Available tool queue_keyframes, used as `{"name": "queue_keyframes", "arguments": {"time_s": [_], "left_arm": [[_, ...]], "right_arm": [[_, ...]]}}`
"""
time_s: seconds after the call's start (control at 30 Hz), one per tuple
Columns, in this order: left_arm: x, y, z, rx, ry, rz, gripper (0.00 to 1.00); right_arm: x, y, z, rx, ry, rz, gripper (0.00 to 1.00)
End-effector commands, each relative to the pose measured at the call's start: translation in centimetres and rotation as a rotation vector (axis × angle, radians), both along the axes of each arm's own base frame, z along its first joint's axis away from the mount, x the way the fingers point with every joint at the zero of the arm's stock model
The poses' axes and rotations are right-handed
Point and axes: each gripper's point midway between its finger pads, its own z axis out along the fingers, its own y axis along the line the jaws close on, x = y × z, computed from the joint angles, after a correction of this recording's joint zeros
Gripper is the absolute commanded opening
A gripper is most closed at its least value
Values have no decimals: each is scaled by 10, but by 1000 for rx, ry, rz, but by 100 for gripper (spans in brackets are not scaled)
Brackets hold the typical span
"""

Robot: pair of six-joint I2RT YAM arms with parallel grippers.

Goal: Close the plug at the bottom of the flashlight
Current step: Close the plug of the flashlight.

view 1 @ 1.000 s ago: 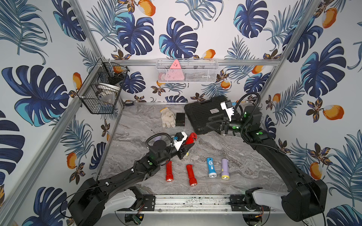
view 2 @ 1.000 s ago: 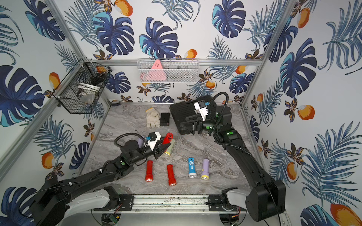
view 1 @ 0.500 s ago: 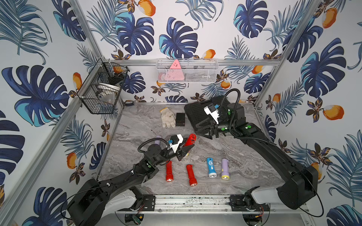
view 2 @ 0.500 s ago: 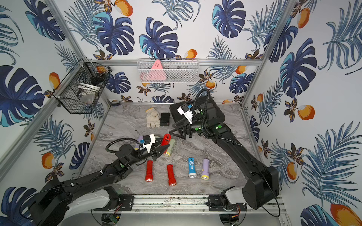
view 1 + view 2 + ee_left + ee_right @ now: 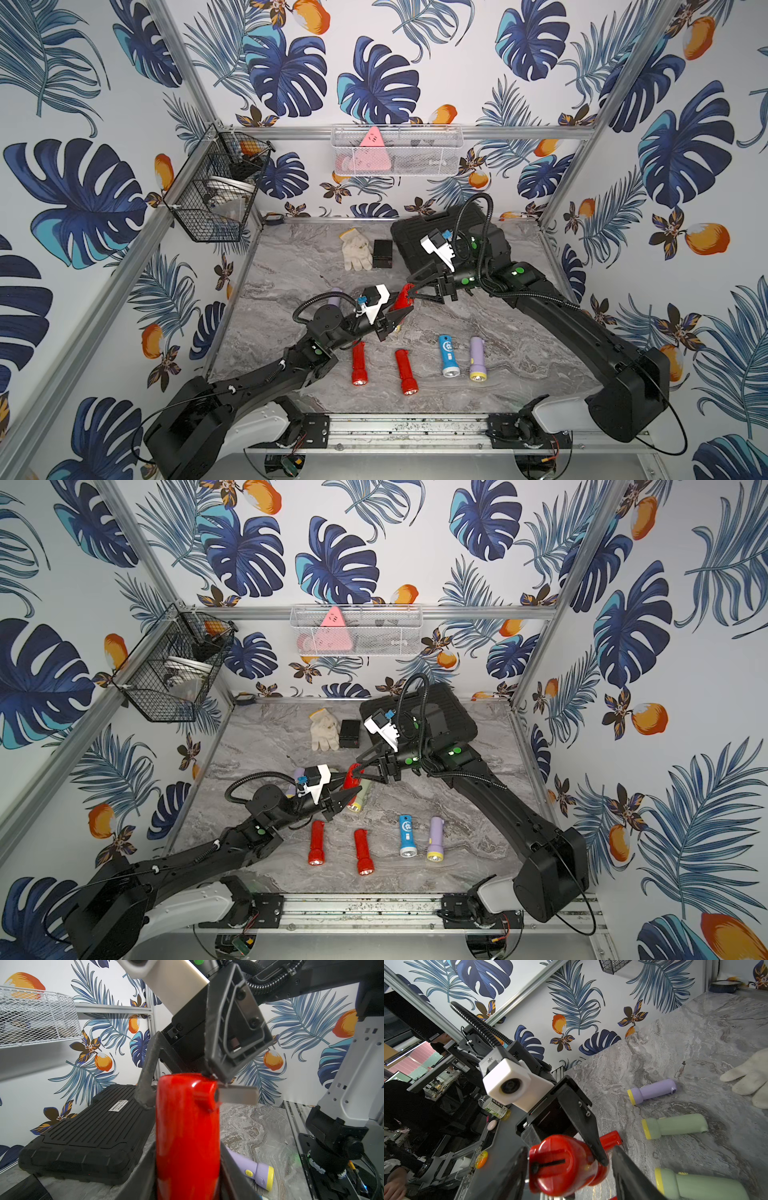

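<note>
Grey marble-look surface (image 5: 291, 266) inside a booth papered with tropical leaves. Raised above it, a red plastic flashlight (image 5: 187, 1126) is clenched around its body by the left arm's fingers (image 5: 394, 320), tail end offered toward the right arm. Its flat metal plug blade (image 5: 239, 1096) juts out sideways, unfolded. The right arm's fingers (image 5: 146, 1076) stand apart, bracketing that tail, likely to push the blade in. A pale green plastic flashlight (image 5: 253, 1172) lies beneath the fingers.

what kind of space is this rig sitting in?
Most likely a lab robot cell: an aluminium frame carrying leaf-print wall panels boxes in a marble-look tabletop, and the right wrist view shows a monitor and a drink bottle outside it.
</note>
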Motion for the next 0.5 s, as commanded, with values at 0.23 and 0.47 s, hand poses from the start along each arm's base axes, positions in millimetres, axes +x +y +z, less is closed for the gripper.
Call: {"name": "queue_keyframes", "arguments": {"time_s": [0.23, 0.47], "left_arm": [[-5, -1, 16, -43, -29, -31, 0], [-6, -1, 19, -49, -35, -33, 0]], "right_arm": [[-4, 0, 3, 2, -25, 20, 52], [-5, 0, 2, -2, -16, 30, 33]]}}
